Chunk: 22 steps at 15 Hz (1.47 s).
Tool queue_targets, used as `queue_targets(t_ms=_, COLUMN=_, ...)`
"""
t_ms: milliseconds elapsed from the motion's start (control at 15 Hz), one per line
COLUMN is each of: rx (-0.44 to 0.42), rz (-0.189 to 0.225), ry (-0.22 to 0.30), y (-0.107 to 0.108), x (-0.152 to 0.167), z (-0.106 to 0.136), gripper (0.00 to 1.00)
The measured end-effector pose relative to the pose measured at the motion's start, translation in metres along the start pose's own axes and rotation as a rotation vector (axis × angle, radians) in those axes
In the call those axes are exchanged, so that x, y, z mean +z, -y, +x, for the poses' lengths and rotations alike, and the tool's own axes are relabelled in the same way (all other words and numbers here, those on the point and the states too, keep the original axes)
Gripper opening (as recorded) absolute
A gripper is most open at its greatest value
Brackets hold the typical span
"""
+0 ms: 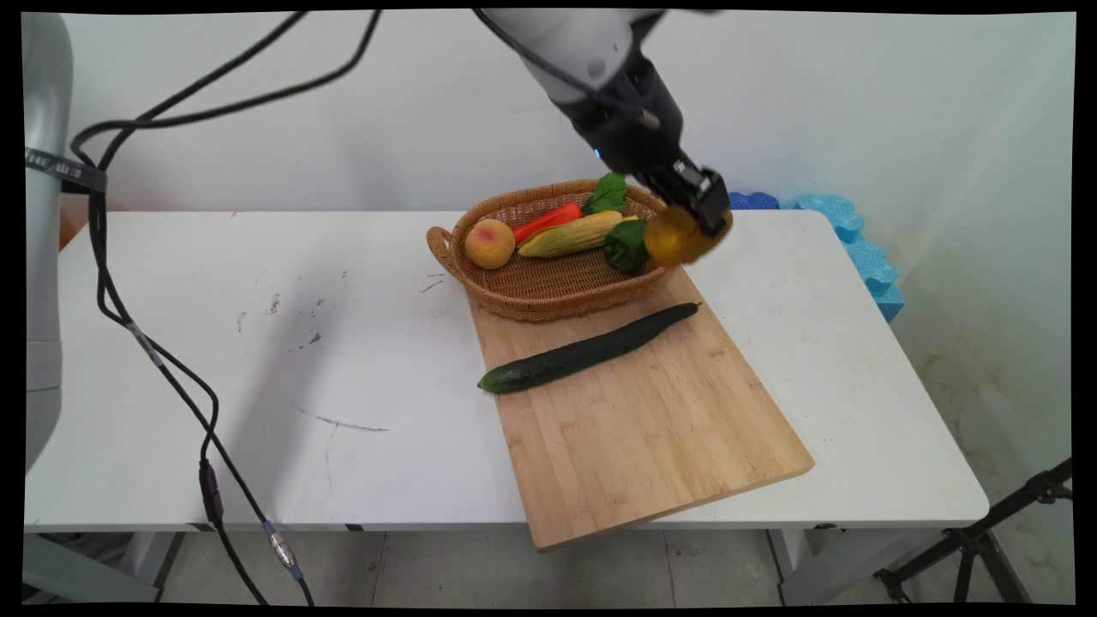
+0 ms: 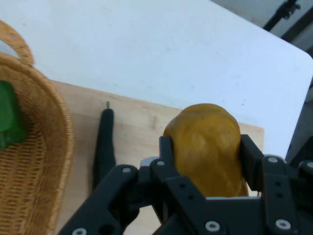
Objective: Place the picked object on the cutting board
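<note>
- A yellow fruit [image 2: 208, 147] is clamped between the two fingers of the pincer [image 1: 698, 224], so it is carried in the air off the basket's [image 1: 548, 287] right rim.
- Below lies a cucumber [image 1: 587, 350] on the cutting board [image 1: 651, 428], which rests on the worktop [image 1: 257, 343].

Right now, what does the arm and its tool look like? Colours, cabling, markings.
White, rounded arm links ending in a black wrist housing. The tool is black, two-fingered, with a bolted linkage showing silver screw heads in the hand view. Black cables loop off the arm and hang down past the table edge, with inline connectors. No lettering is readable.
</note>
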Motion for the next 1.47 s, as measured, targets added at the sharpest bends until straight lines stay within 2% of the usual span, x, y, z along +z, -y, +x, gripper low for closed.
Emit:
queue_targets(t_ms=200, rx=0.010, rz=0.001, ry=0.010, y=-0.012, x=0.018, z=-0.010, gripper=0.00)
queue_targets(t_ms=600, rx=0.035, rz=0.011, ry=0.049, y=-0.026, x=0.080, z=-0.043, gripper=0.00)
queue_targets(t_ms=1000, rx=0.046, rz=0.012, ry=0.076, y=-0.029, x=0.131, z=-0.073, gripper=0.00)
queue_targets(t_ms=1467, rx=0.063, rz=0.018, ry=0.087, y=-0.026, x=0.164, z=-0.092, gripper=0.00)
